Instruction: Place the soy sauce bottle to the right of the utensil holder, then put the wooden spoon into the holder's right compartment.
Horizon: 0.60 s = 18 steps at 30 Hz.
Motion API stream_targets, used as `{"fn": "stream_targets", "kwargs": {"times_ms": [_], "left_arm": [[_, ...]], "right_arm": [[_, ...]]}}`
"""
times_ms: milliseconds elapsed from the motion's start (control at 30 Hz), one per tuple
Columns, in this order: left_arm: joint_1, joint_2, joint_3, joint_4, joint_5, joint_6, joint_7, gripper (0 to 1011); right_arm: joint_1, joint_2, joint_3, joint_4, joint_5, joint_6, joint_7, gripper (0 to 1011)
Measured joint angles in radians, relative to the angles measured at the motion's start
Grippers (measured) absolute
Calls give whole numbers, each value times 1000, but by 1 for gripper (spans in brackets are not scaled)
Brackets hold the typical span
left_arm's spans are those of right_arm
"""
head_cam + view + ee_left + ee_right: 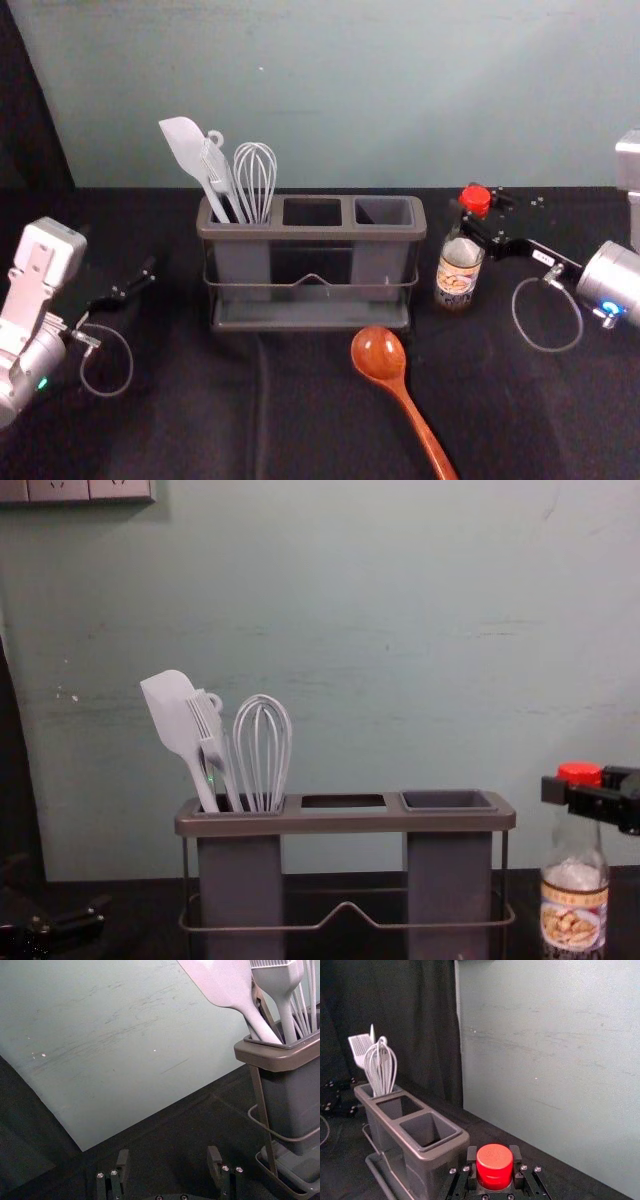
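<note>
Chest view shows a clear, red-capped bottle (574, 908).

Rounded silver arm casings (612, 275) are topped by boxy white housings (60, 240) and dotted with small lights, blue (610, 307) on the right, green (42, 383) on the left. Slim black fingers (600, 805) are fastened with silver screws (225, 1168); thin grey cables (582, 325) are looped nearby.

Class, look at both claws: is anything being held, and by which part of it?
The right claw holds the clear glass soy sauce bottle at its top, around the neck by the red cap. The left claw is open and empty.
</note>
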Motion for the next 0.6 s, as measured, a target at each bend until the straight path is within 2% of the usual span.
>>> {"fn": "stream_targets", "kwargs": {"times_ms": [267,600], "left_arm": [[0,0,0,0,0,0,0,1012],[0,0,0,0,0,0,0,1011]], "right_arm": [[18,-17,-16,39,-18,-36,28,388],[24,-24,-19,55,-22,-47,42,388]]}}
